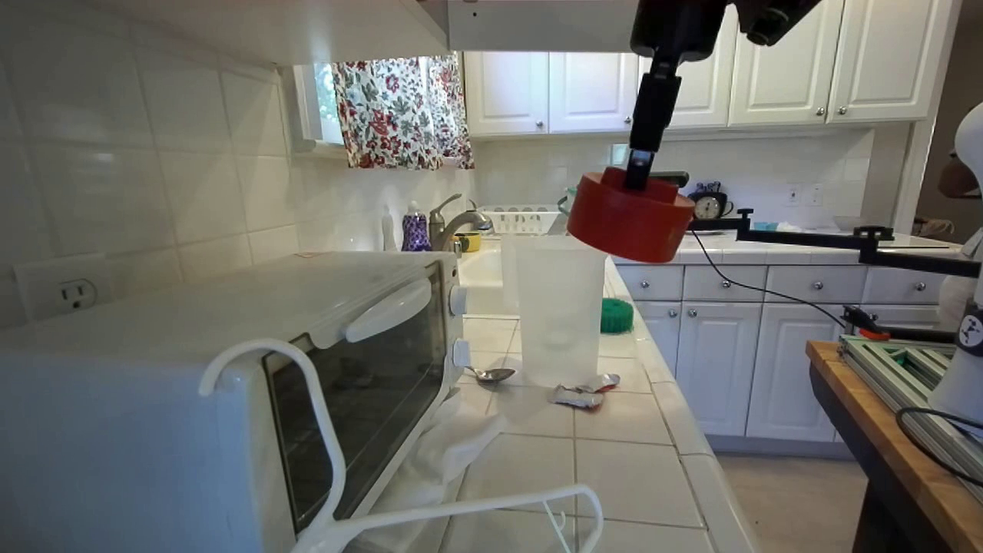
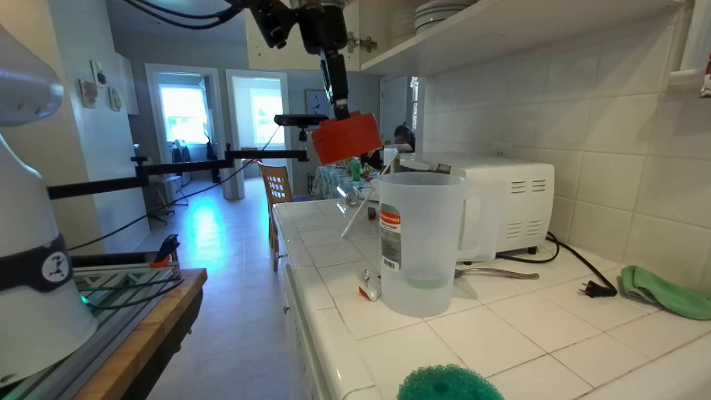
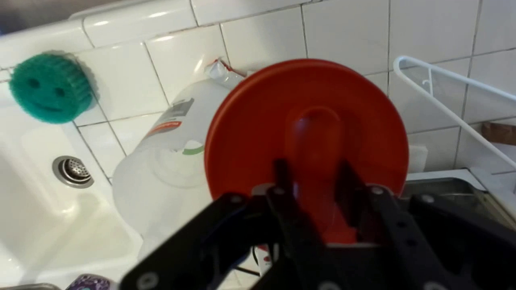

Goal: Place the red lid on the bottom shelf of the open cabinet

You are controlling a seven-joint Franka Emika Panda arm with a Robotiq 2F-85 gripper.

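Note:
The red lid (image 1: 631,223) hangs in the air, tilted, in both exterior views (image 2: 345,139). My gripper (image 1: 639,170) is above it, with its fingers on either side of the raised centre ridge. The wrist view shows the round lid (image 3: 246,129) from above and the fingers (image 3: 313,168) closed around the ridge. The open cabinet (image 2: 500,39) is overhead, seen from below, with stacked plates (image 2: 439,14) on its bottom shelf. Its pale underside (image 1: 292,27) also shows in an exterior view. The lid is lower than the shelf. Most of the cabinet's inside is hidden.
A clear plastic pitcher (image 2: 419,244) stands on the tiled counter below the lid. A white toaster oven (image 1: 361,384) stands against the wall. A white hanger (image 1: 461,507), a spoon (image 1: 493,375) and a green scrubber (image 3: 50,88) are nearby. A black camera arm (image 1: 814,238) reaches behind the lid.

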